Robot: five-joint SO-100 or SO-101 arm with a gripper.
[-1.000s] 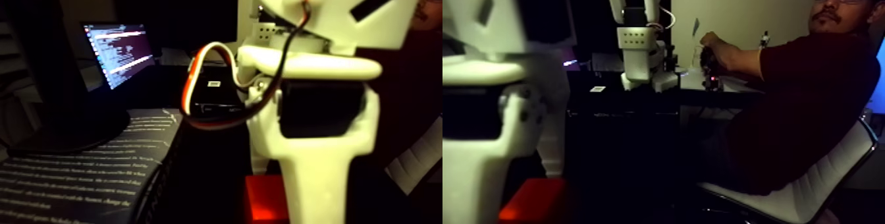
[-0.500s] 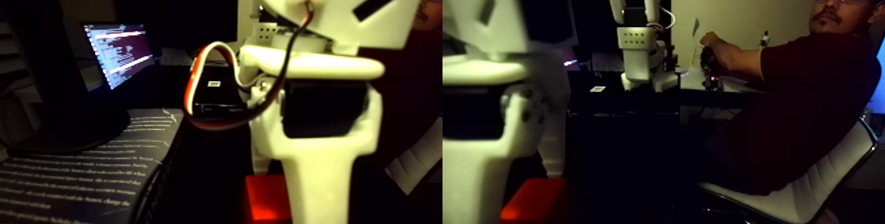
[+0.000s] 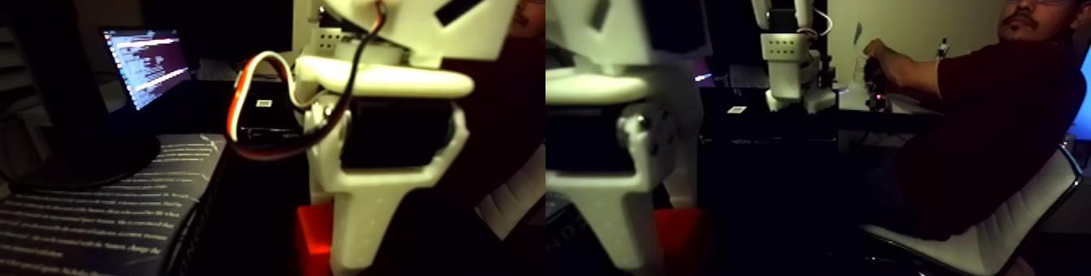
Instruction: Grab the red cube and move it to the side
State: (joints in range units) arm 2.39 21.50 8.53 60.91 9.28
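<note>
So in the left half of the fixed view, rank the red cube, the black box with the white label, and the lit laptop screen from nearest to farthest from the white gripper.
1. Red cube, right beside the white gripper, at its left.
2. Black box with white label, up and left, behind the cables.
3. Lit laptop screen, far left at the back.

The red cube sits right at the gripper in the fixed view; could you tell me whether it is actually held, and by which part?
It cannot be told. The white gripper stands in front of the red cube, hiding its fingertips and any contact with the cube's faces.
</note>
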